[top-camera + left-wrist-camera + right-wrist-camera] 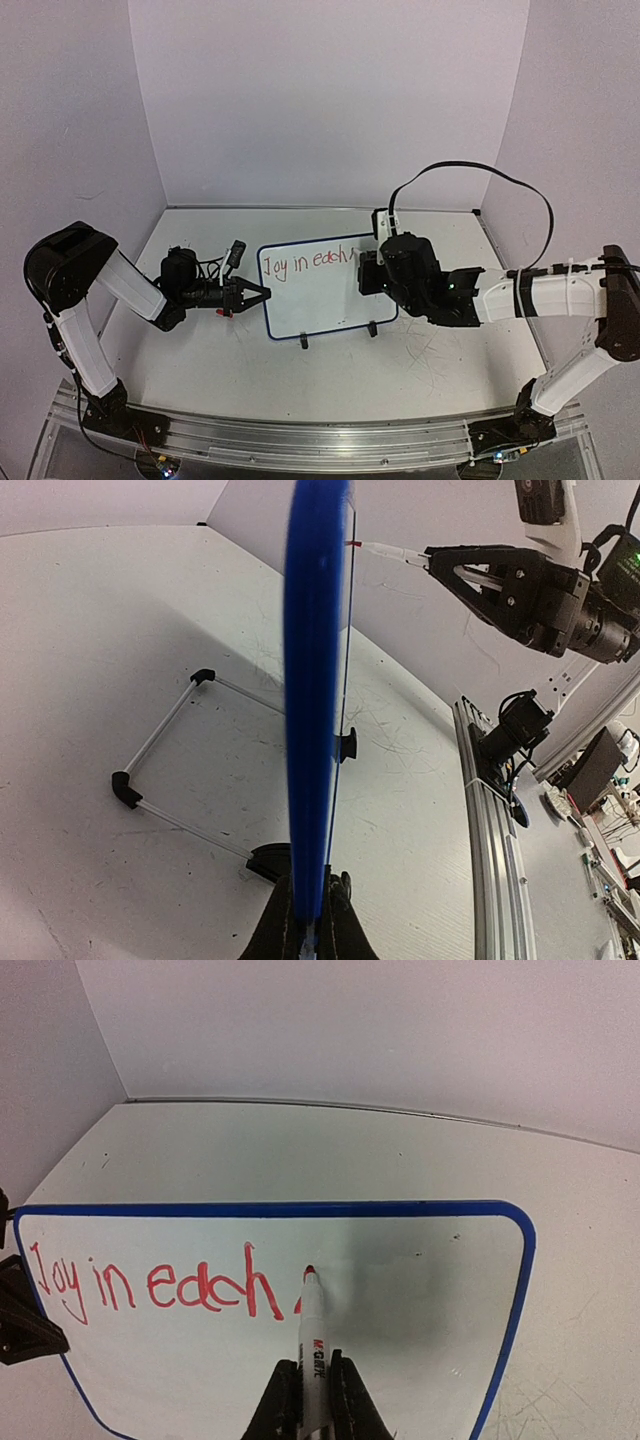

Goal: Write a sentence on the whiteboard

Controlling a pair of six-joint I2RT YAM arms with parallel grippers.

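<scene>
Our right hand [308,1392] pinches a marker [312,1325], its tip touching the whiteboard [430,1290] just after the red sentence [150,1285], which reads "Joy in each". Our left hand [308,925] clamps the board's left edge, standing on the worktop [420,375].

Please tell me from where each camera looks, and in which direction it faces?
Top external: above and behind the bases, facing down and forward at the whiteboard; both arms show.
Left wrist: low at the board's left edge, facing along its blue rim toward the right gripper; the left gripper, clamped on the rim, shows.
Right wrist: before the board's face, facing the sentence; its shut jaws hold the marker.
Shared: both wrist views show the board and the marker.
</scene>
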